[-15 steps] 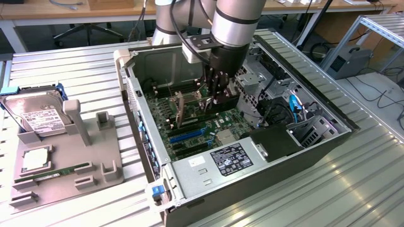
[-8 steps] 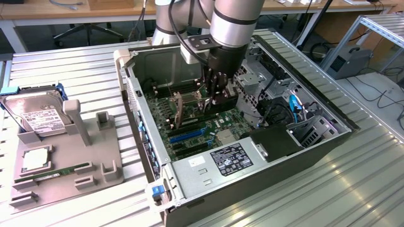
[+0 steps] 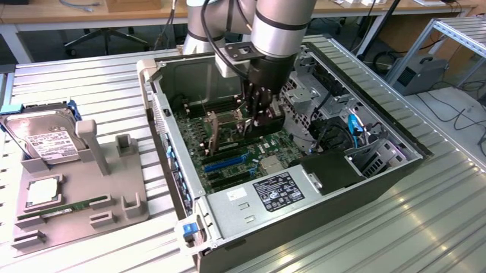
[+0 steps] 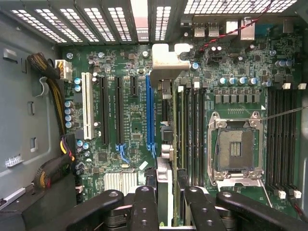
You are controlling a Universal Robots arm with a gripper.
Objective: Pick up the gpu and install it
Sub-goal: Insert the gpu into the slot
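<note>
My gripper (image 3: 255, 116) reaches down into the open computer case (image 3: 163, 114), over the green motherboard (image 3: 220, 153). In the wrist view my gripper (image 4: 165, 195) is shut on the gpu (image 4: 163, 96), which is seen edge-on: a thin card with its silver end bracket (image 4: 166, 60) toward the case's rear vents. The card hangs upright just beside the long blue slot (image 4: 150, 113), roughly parallel to it. I cannot tell whether its lower edge touches the board. In the exterior view the gpu (image 3: 262, 129) shows as a dark piece below the fingers.
Memory slots (image 4: 190, 130) and the open processor socket (image 4: 236, 149) lie close beside the card. A cable bundle (image 4: 53, 72) runs along the case wall. Outside the case, a grey fixture (image 3: 76, 216) holds a hard drive (image 3: 45, 142), a processor (image 3: 42, 193) and a memory stick (image 3: 65, 209).
</note>
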